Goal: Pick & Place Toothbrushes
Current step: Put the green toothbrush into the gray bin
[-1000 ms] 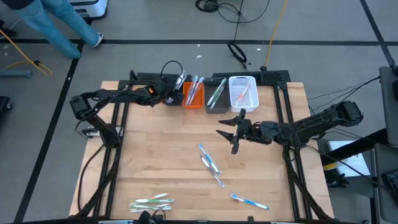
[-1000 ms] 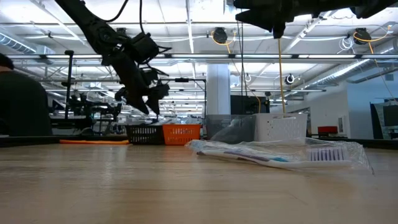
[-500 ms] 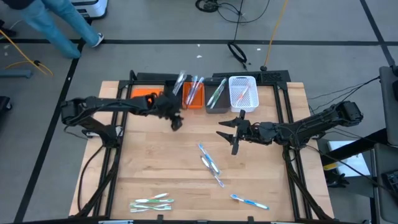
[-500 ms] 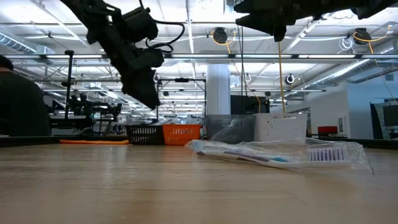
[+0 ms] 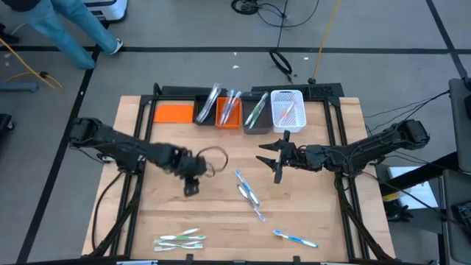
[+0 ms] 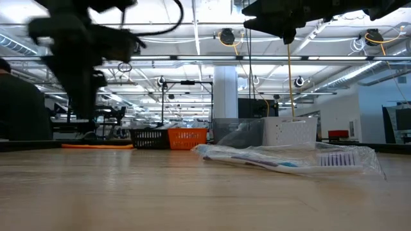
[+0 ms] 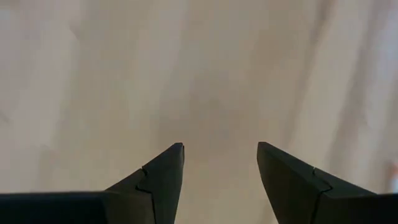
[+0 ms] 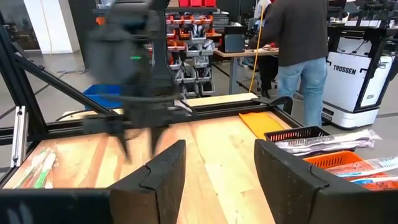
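Several wrapped toothbrushes lie flat on the wooden table: a string of them at the middle [image 5: 247,193], green ones near the front edge [image 5: 180,239], and a blue one [image 5: 294,238] at the front right. More stand in the bins at the far edge [image 5: 228,109]. My left gripper [image 5: 190,188] hangs open over bare wood left of the middle, pointing down, with nothing between its fingers [image 7: 221,162]. My right gripper [image 5: 274,159] is open and level above the table, pointing toward the table's left, nothing in it [image 8: 221,162].
At the far edge stand a black bin [image 5: 204,109], an orange bin [image 5: 228,114], a grey bin [image 5: 255,116] and a white basket [image 5: 287,109], with a flat orange lid [image 5: 173,112] to their left. A person [image 8: 298,50] stands beyond the table.
My left gripper has swung from the bins at the far edge toward the table's near edge, out over the bare wood left of the middle. The toothbrushes on the table lie as before.
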`<state>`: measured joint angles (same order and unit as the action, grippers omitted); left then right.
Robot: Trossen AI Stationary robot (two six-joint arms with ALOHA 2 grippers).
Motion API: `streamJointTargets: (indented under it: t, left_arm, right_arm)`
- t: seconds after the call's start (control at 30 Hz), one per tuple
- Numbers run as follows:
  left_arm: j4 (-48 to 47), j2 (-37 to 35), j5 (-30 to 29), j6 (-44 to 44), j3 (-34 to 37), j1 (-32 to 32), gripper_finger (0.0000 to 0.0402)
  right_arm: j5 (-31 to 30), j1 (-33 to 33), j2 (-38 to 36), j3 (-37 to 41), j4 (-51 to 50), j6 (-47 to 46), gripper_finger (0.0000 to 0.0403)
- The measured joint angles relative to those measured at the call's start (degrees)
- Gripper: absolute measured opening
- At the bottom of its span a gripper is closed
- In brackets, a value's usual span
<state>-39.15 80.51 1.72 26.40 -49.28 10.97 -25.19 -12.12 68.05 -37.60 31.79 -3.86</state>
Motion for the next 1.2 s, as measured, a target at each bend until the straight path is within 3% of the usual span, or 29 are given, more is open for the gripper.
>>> streamJointTargets:
  t: [0.33,0.53,0.63,0.83,1.03,1.2]
  left_arm:
    - [6.6,0.0,-1.0,27.0,0.0,24.3,0.0207]
    - [13.6,0.3,-7.4,39.7,0.0,34.4,0.0207]
    - [14.0,1.9,-7.7,44.5,0.0,37.5,0.0207]
    - [19.0,6.6,-2.6,49.7,0.0,40.9,0.0207]
    - [20.0,11.6,-1.1,53.5,0.1,42.2,0.0207]
    - [20.2,14.8,3.9,53.7,0.1,42.2,0.0207]
  right_arm:
    - [0.0,0.0,0.0,0.0,0.0,0.1,0.0181]
    - [0.0,0.0,0.0,0.0,0.0,0.2,0.0179]
    - [0.0,0.0,0.0,0.0,0.0,0.7,0.0181]
    - [0.0,0.0,0.0,0.0,0.0,1.5,0.0181]
    - [0.0,0.0,0.0,0.0,0.0,1.5,0.018]
    - [0.0,0.0,0.0,0.0,0.0,1.5,0.0177]
